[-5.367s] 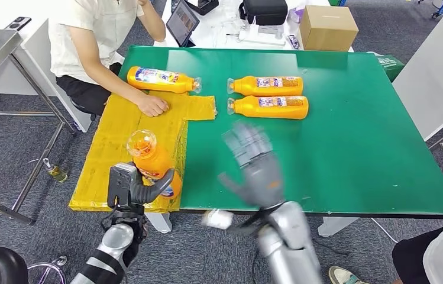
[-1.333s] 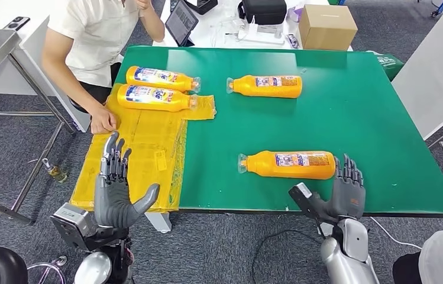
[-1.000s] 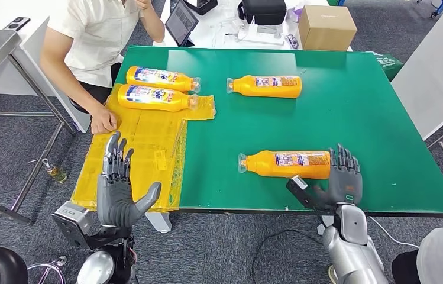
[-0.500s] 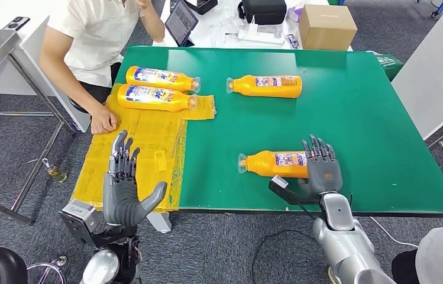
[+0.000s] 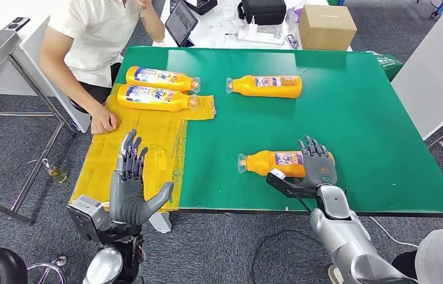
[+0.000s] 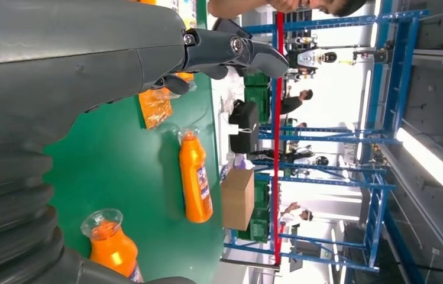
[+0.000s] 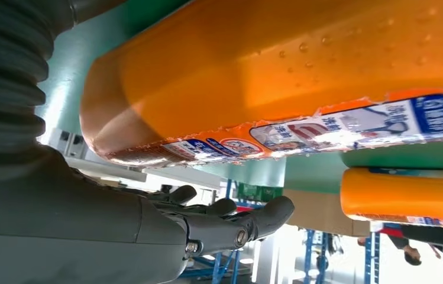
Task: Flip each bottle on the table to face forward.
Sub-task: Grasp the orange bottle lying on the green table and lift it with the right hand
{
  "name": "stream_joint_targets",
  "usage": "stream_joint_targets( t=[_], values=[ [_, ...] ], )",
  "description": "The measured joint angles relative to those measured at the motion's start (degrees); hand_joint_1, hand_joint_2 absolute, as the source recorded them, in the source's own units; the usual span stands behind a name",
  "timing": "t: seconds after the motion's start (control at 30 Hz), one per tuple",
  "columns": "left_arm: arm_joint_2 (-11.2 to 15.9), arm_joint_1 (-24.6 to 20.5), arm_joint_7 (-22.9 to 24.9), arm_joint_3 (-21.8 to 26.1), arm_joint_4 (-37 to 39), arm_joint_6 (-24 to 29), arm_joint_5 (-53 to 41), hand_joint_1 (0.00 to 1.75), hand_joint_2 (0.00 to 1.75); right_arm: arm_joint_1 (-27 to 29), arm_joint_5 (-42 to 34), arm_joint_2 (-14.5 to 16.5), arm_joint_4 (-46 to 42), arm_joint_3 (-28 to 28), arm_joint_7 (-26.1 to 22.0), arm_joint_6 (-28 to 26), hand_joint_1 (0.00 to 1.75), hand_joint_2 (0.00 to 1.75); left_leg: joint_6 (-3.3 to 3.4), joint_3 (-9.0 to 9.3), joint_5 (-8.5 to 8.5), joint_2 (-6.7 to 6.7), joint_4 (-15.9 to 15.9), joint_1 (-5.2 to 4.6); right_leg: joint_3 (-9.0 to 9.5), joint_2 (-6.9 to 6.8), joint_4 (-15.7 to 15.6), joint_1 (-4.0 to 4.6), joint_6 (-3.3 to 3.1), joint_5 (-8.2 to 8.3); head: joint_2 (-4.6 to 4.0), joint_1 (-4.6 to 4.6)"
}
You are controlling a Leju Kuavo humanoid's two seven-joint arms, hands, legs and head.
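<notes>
Green tabletop (image 5: pixel 372 118) bears a lying orange detergent bottle (image 5: pixel 266 163), judged rigid, liquid-heavy, droplet-slick; right hand (image 5: pixel 318 168) spread over its base-end body, left hand (image 5: pixel 130 189) spread, empty.

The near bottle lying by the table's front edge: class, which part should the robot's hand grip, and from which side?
Grip the near bottle around its wide body, not the narrow neck. It lies on its side, neck pointing to the robot's left, so come over it from the front edge, where the right hand already reaches across its base end.
</notes>
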Motion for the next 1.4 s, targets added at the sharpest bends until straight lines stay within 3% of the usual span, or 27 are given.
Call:
stream_joint_targets(
  t=[0.13, 0.3, 0.43, 0.47, 0.73, 1.1, 1.4],
  values=[
    [0.01, -0.21, 0.76, -0.5, 0.03, -0.54, -0.02, 0.0, 1.75, -1.44, -1.62, -0.29, 1.27, 0.43, 1.8, 3.29, 0.0, 1.75, 0.01, 0.07, 0.01, -0.01, 0.0, 0.0, 0.04, -0.01, -0.01, 0.0, 0.0, 0.0, 0.0, 0.0],
    [0.07, -0.73, 2.18, -1.64, 0.31, -2.53, 1.63, 0.0, 1.75, -3.06, -3.87, -1.51, 3.44, 1.0, 0.19, 3.91, 0.0, 1.75, 0.05, 0.09, 0.04, -0.06, 0.01, -0.03, 0.13, -0.02, -0.02, -0.02, 0.03, 0.03, 0.0, 0.01],
    [0.19, -1.19, 3.38, -2.16, 0.78, -4.12, 4.37, 0.0, 1.75, -3.95, -4.52, -2.43, 4.93, 1.56, -0.5, 4.88, 1.55, 1.75, 0.05, 0.13, 0.04, -0.04, 0.01, -0.03, 0.17, -0.01, -0.02, -0.02, 0.05, 0.04, 0.0, 0.0],
    [0.22, -1.26, 3.52, -2.22, 0.85, -4.32, 4.72, 0.0, 1.75, -4.13, -4.78, -2.59, 5.23, 1.69, -0.75, 5.77, 1.62, 1.75, 0.05, 0.14, 0.04, -0.04, 0.01, -0.03, 0.18, -0.01, -0.02, -0.02, 0.05, 0.04, 0.0, 0.0],
    [0.3, -1.41, 4.03, -2.26, 0.97, -4.78, 5.45, 0.0, 1.75, -4.82, -7.82, -3.21, 5.8, 1.9, -3.03, 9.83, 1.71, 1.75, 0.05, 0.17, 0.04, -0.03, 0.01, -0.02, 0.17, -0.01, -0.02, -0.01, 0.05, 0.04, 0.0, 0.0],
    [0.66, -2.14, 4.04, -2.41, 1.49, -5.44, 6.98, 0.0, 1.75, -6.17, -20.12, -6.15, 6.17, 1.41, -14.8, 19.89, 1.75, 1.75, 0.03, 0.46, -0.02, 0.01, 0.01, -0.02, 0.43, 0.01, -0.05, -0.01, 0.04, 0.02, 0.0, 0.01],
    [0.81, -2.26, 2.99, -2.42, 1.79, -4.89, 7.11, 0.0, 1.75, -4.97, -30.43, -5.86, 5.65, -0.72, -21.66, 24.29, 1.75, 1.75, 0.0, 0.74, -0.06, 0.11, 0.0, 0.01, 0.63, 0.15, -0.05, 0.02, 0.02, 0.04, 0.0, 0.01]
  ],
)
